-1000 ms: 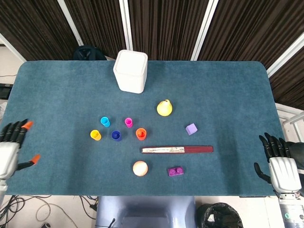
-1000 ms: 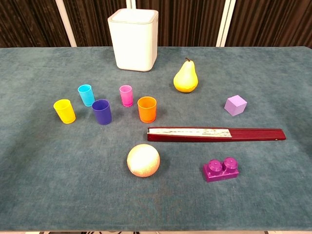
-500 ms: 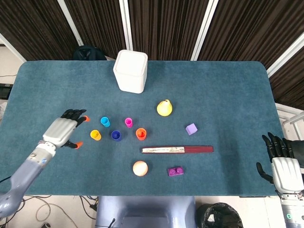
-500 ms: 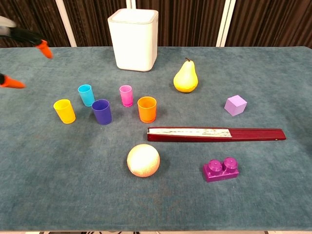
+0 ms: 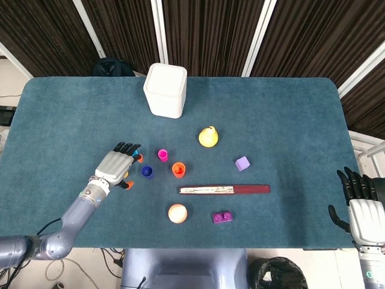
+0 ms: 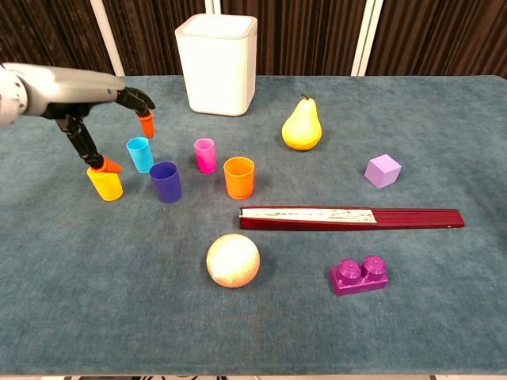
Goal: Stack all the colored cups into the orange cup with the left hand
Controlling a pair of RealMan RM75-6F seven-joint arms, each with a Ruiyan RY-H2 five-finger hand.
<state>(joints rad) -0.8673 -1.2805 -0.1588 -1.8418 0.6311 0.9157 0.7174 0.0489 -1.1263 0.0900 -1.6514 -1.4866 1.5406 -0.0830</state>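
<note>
Five small cups stand left of the table's middle: yellow [image 6: 105, 182], cyan [image 6: 140, 154], dark blue [image 6: 165, 182], pink [image 6: 205, 155] and orange [image 6: 239, 177]. My left hand [image 6: 83, 95] hovers over the yellow and cyan cups with its fingers spread and holds nothing; its thumb tip is just above the yellow cup's rim. From the head view the left hand [image 5: 116, 165] hides the yellow cup and most of the cyan one, while the dark blue cup [image 5: 147, 171], pink cup [image 5: 163, 155] and orange cup [image 5: 178, 170] show. My right hand [image 5: 361, 208] stays at the table's right front corner, empty.
A white bin [image 6: 216, 63] stands at the back. A yellow pear [image 6: 302, 127] and a purple cube [image 6: 383, 170] lie to the right. A folded dark-red fan [image 6: 348, 218] lies in front of the orange cup, with a pale ball [image 6: 233, 260] and a purple brick [image 6: 360, 275] nearer the front edge.
My left hand has swung in from the table's left edge to above the yellow and cyan cups. The cups have not moved. The right hand has stayed almost still.
</note>
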